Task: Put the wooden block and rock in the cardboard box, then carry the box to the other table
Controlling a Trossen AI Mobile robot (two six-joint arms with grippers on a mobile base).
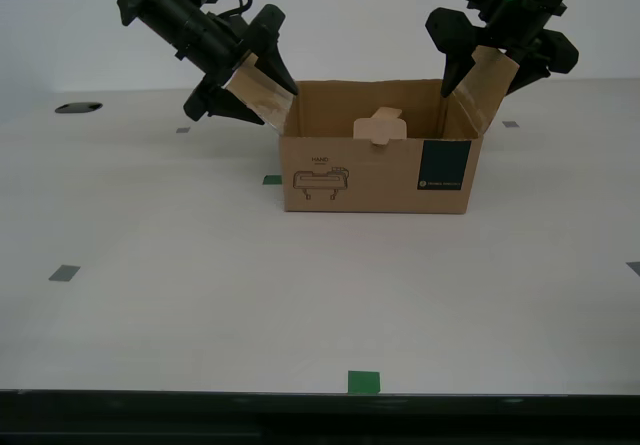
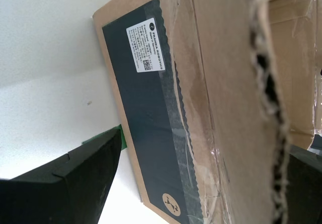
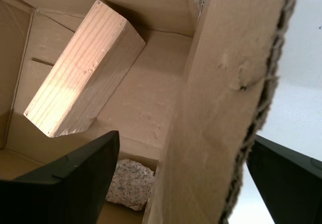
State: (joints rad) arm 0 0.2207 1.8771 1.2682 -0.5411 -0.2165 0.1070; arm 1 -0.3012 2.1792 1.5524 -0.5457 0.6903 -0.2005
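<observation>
A cardboard box (image 1: pixel 380 180) sits on a white counter (image 1: pixel 200 295), its long side running across the exterior view, directly between two arms. The first gripper (image 1: pixel 262 100) and the second gripper (image 1: pixel 480 80) are each clamped on an opposite end flap. Inside lie the wooden block (image 3: pixel 85 78) and the rock (image 3: pixel 131 183), both hidden from outside. The other table is out of sight.

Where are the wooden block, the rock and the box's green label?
wooden block (image 3: pixel 83 75): first wrist view, its broad grained face.
rock (image 3: pixel 131 183): first wrist view, its speckled top.
green label (image 1: pixel 445 170): exterior view, its middle.
</observation>
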